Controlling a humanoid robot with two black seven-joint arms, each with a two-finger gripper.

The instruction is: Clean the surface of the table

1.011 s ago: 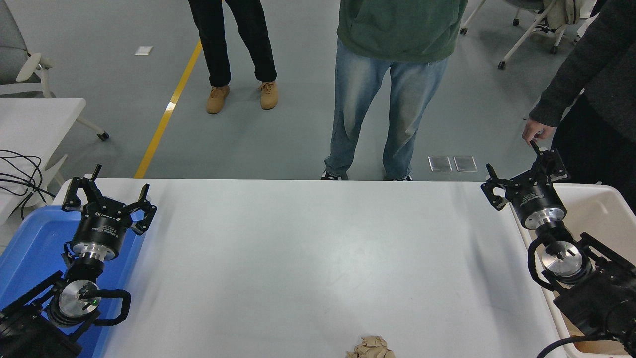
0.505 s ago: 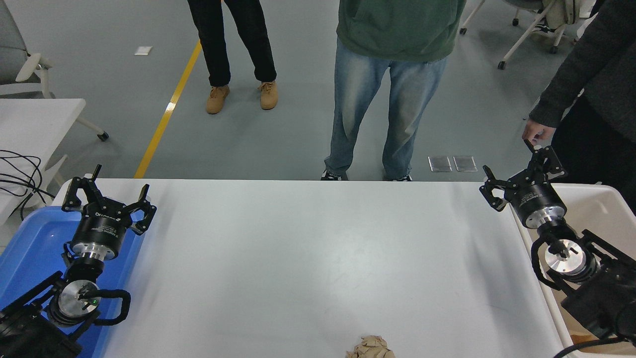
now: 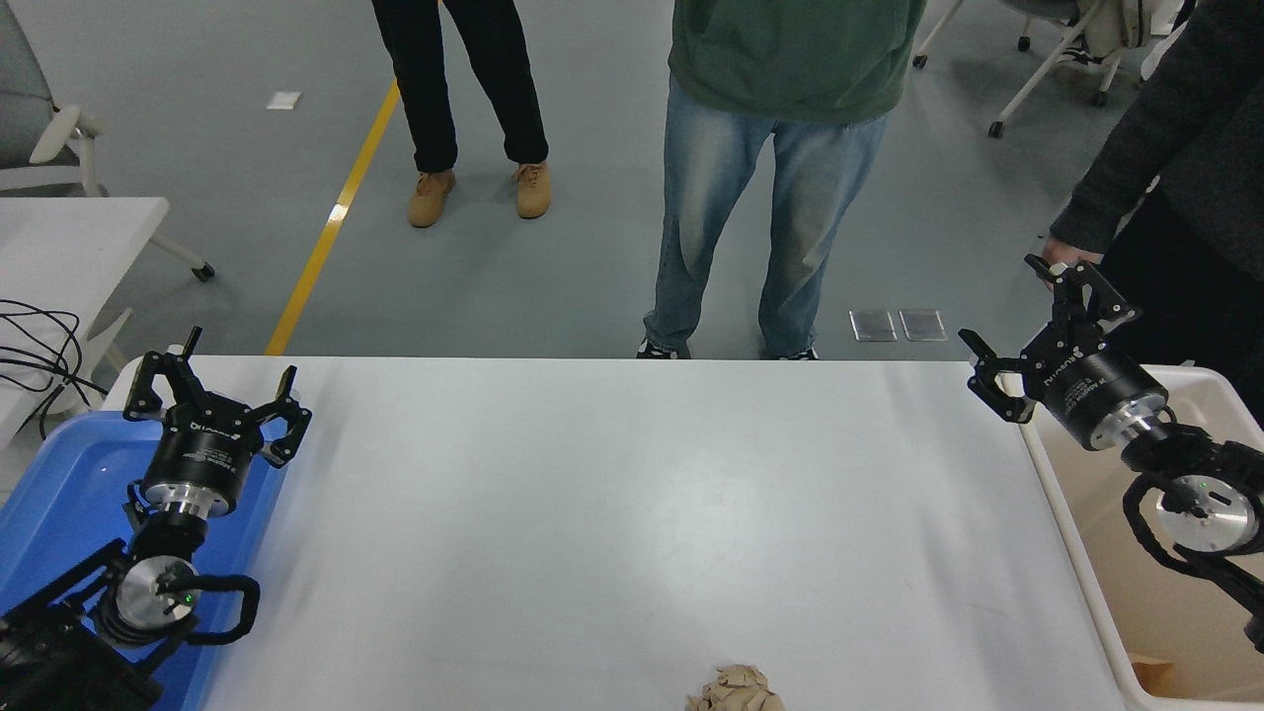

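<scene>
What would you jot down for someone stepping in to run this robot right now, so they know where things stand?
Left gripper: open, empty, parked over the blue tray at the lower left.
Right gripper: open, empty, raised at the table's far right corner above the beige bin, close to a person's hand.
Table surface: bare except for one crumpled brown paper wad at the near edge, centre.
Done: nothing is held; what the bin holds is not clear.
Left: pick up the wad and probably drop it in the bin.
</scene>
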